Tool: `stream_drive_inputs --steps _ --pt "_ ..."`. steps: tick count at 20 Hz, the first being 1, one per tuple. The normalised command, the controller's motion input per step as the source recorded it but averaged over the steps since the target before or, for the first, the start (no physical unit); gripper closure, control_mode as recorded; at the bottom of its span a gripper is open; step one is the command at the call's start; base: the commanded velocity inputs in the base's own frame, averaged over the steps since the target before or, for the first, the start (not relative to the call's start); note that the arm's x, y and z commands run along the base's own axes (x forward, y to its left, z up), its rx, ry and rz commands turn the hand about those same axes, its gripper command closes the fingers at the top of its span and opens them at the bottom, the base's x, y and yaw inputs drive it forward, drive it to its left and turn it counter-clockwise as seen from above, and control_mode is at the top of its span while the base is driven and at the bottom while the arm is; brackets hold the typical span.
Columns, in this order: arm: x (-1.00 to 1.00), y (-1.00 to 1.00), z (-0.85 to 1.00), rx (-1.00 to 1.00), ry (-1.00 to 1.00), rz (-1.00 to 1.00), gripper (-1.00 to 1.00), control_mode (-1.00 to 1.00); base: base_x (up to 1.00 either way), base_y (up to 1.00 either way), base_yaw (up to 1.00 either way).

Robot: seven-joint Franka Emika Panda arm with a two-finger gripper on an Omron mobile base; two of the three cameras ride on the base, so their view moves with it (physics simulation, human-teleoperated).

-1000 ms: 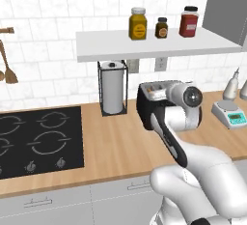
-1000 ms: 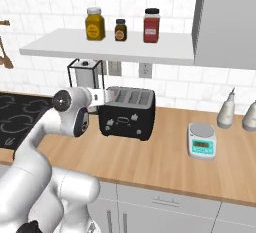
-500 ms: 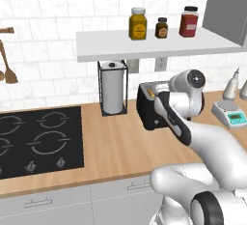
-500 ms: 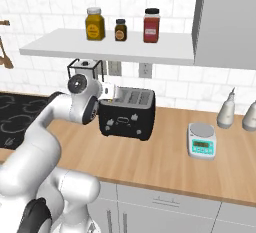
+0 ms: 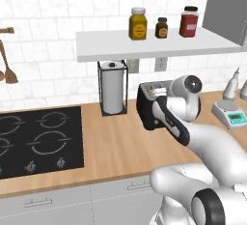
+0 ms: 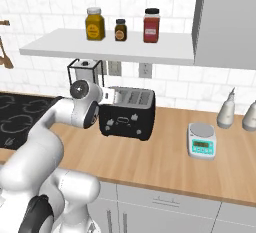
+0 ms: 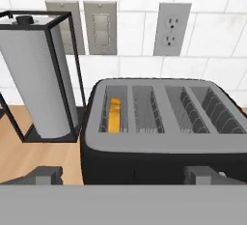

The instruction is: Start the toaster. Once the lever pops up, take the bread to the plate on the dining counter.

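Jaws wide, gripper (image 7: 123,173) above toaster (image 7: 159,137), bread (image 7: 115,114) in leftmost slot.

A black boxy four-slot toaster (image 6: 127,113) is sitting on the light-wood worktop (image 6: 165,162), toward its back edge by the tiled wall. A slice of bread (image 7: 115,114) is standing in the leftmost slot. A paper towel roll in a black wire holder (image 5: 113,88) is standing just left of the toaster. A black hob (image 5: 36,139) is lying further left, and a small kitchen scale (image 6: 202,140) is sitting to the right. Three jars (image 6: 120,26) are lining the wall shelf above.
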Motion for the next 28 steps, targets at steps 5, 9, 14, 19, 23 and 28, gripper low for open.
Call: stream_drive_inputs --steps 5,9,14,19,23,28 --pt "0.12 0.20 0.00 0.00 0.00 0.00 -1.00 -1.00 0.00 0.00 0.00" --pt "0.23 0.00 0.00 0.01 0.00 0.00 -1.00 -1.00 0.00 0.00 0.00" --pt "0.31 -0.04 0.00 0.04 0.00 0.03 -1.00 -1.00 0.00 0.00 0.00" --pt "0.30 0.00 -0.07 0.01 0.03 0.01 -1.00 -1.00 0.00 0.00 0.00" --pt "0.25 -0.05 -0.11 0.00 0.01 0.00 -1.00 -1.00 0.00 0.00 0.00" --pt "0.17 -0.02 -0.26 0.00 0.00 0.00 -1.00 -1.00 0.00 0.00 0.00"
